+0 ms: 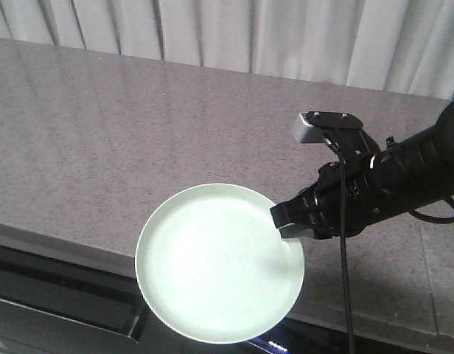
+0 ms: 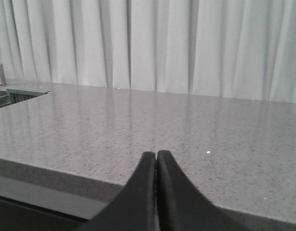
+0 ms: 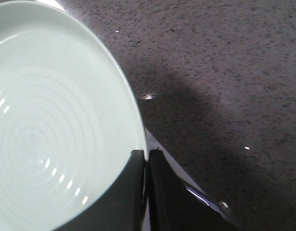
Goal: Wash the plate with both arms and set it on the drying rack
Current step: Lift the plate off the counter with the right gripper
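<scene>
One pale mint-green plate. One black arm shows in the front view, with one silver-white block at its wrist. There are two grippers in all, the right gripper and the left gripper, each with two black fingers. One speckled grey surface. One pleated white curtain. One drying rack, of which only a corner shows.

Front view looks down from above on counter, plate and right gripper. Right wrist view sits close behind that gripper and shares the plate rim. Left wrist view looks level past left gripper, across the counter ahead to curtains.
</scene>
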Tool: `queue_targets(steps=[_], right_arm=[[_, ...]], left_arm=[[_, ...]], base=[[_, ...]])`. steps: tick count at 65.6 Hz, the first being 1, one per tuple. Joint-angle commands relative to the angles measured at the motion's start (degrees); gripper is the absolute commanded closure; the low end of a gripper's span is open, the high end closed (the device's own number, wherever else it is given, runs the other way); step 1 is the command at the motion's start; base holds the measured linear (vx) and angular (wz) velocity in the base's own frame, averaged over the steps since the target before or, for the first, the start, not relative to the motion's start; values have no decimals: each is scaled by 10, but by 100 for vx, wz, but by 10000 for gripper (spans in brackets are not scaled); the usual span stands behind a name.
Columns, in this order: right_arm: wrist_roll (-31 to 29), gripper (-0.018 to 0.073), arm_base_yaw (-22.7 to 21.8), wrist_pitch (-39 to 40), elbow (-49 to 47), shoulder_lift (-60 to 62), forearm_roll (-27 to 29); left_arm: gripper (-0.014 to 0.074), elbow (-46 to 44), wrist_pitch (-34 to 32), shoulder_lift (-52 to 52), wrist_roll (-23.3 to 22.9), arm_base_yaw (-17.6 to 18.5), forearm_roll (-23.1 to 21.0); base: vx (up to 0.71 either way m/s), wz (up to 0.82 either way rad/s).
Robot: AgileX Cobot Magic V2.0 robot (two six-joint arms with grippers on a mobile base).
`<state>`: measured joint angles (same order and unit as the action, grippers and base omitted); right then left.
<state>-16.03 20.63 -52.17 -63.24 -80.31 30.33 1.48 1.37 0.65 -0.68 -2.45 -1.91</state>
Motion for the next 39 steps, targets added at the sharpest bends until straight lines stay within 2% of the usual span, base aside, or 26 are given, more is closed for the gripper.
queue_targets(steps=[1,39], right_arm=[[-4,561,-1,15,-15,19,20],[-4,561,-1,15,-15,19,20]], left_arm=[[603,-17,-41,8,-3,-1,-6],[603,-17,-41,8,-3,-1,-6]], base=[[-10,40],[-11,43]])
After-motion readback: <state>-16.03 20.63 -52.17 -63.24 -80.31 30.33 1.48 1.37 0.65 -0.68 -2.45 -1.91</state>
